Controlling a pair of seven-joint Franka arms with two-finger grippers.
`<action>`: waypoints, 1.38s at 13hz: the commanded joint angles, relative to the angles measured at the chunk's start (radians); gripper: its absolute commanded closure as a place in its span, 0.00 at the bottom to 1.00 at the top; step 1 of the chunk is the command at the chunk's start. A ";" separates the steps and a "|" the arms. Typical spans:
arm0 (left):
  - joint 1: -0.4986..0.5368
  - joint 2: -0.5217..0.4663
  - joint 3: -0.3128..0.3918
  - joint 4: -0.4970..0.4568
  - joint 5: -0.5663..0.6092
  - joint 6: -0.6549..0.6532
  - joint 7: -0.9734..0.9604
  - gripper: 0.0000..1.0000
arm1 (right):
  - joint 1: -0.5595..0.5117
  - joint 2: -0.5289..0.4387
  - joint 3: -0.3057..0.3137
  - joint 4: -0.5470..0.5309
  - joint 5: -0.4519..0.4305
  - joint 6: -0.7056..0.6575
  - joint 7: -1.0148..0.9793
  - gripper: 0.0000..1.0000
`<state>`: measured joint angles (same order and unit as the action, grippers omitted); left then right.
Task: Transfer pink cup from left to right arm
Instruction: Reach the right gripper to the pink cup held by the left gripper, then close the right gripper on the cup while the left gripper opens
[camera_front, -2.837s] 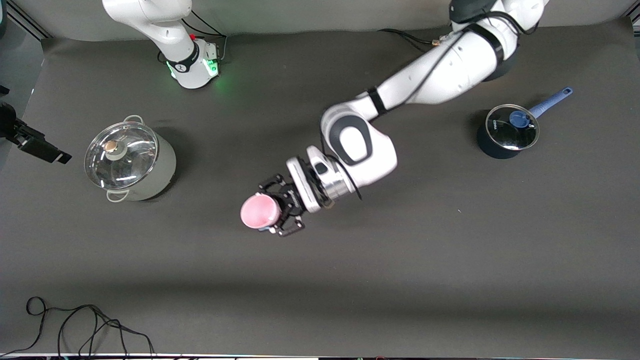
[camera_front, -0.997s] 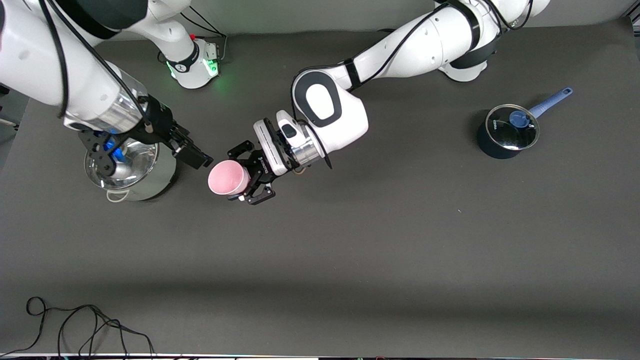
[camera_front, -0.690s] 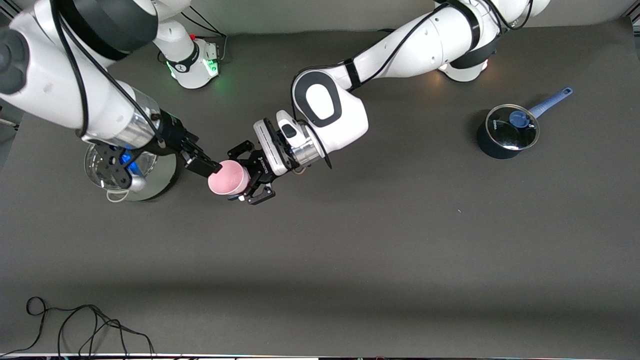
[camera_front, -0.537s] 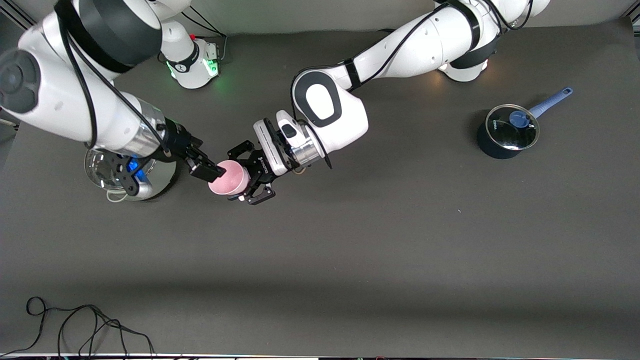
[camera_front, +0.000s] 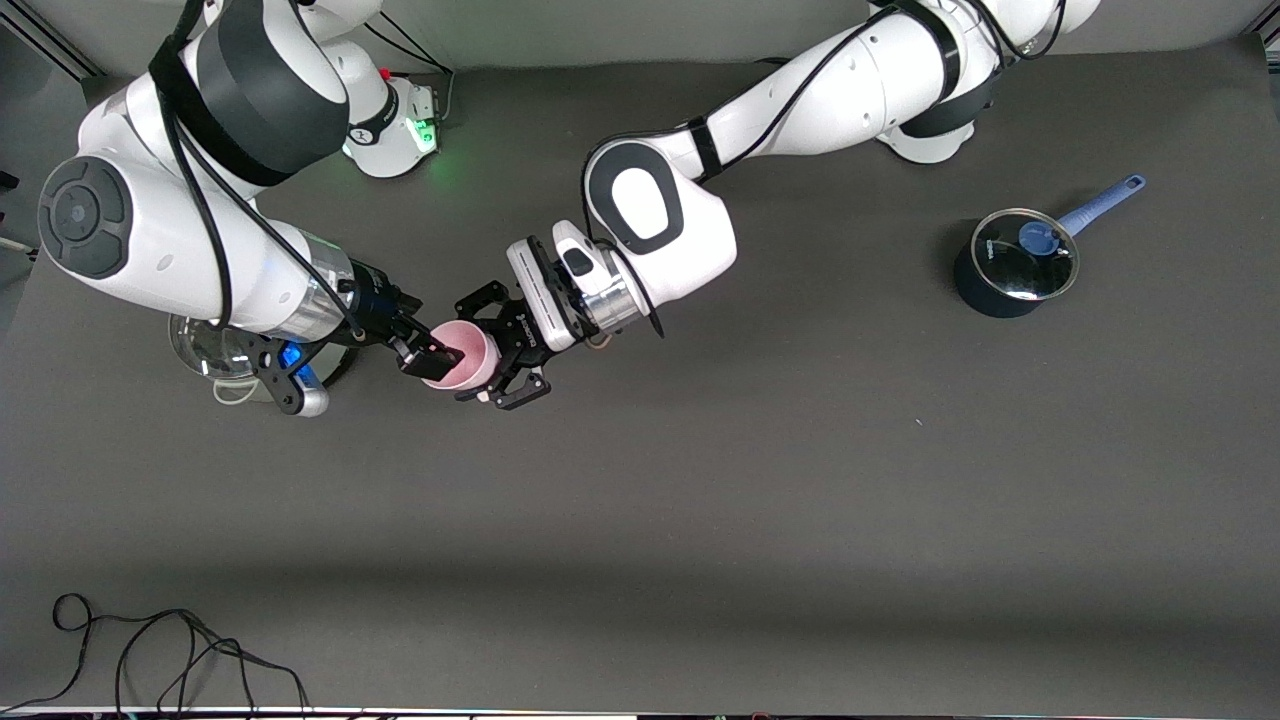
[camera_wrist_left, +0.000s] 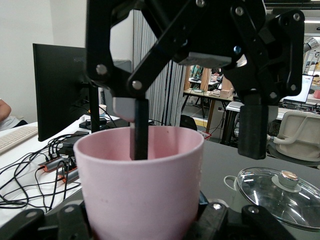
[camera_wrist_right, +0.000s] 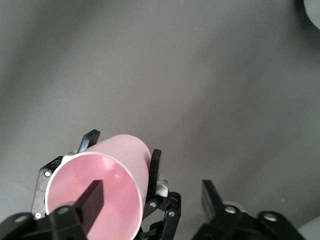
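The pink cup (camera_front: 472, 362) hangs upright above the table, its mouth turned up. My left gripper (camera_front: 485, 347) is shut on the cup's base end, and its black fingers (camera_wrist_left: 252, 222) flank the pale wall (camera_wrist_left: 145, 195). My right gripper (camera_front: 432, 352) is at the cup's mouth and stands open. One of its fingers (camera_wrist_right: 92, 200) reaches inside the cup (camera_wrist_right: 107, 175). The other finger (camera_wrist_right: 212, 195) is outside, clear of the wall. The left wrist view shows the right gripper (camera_wrist_left: 196, 150) straddling the rim in the same way.
A cream-white pot with a glass lid (camera_front: 215, 358) stands under the right arm's wrist, toward the right arm's end. A dark saucepan (camera_front: 1012, 265) with a glass lid and blue handle stands toward the left arm's end. A black cable (camera_front: 150, 650) lies near the front edge.
The right arm has swung in from over the cream-white pot until one finger entered the cup's mouth. The left arm has held the cup still for the last second.
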<state>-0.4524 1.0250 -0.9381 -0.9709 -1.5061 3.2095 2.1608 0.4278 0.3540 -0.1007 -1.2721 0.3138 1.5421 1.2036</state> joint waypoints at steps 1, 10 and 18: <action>-0.023 -0.005 0.015 0.026 -0.013 0.018 -0.012 1.00 | 0.005 0.017 -0.004 0.037 0.019 -0.007 0.028 0.48; -0.023 -0.005 0.016 0.026 -0.013 0.018 -0.025 1.00 | 0.005 0.017 -0.002 0.045 0.010 -0.007 0.030 1.00; -0.045 -0.023 0.079 0.035 0.067 0.036 -0.024 0.00 | 0.005 0.019 -0.004 0.056 0.002 -0.002 0.022 1.00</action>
<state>-0.4698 1.0191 -0.8946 -0.9547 -1.4484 3.2134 2.1591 0.4304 0.3624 -0.0989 -1.2507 0.3140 1.5685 1.2087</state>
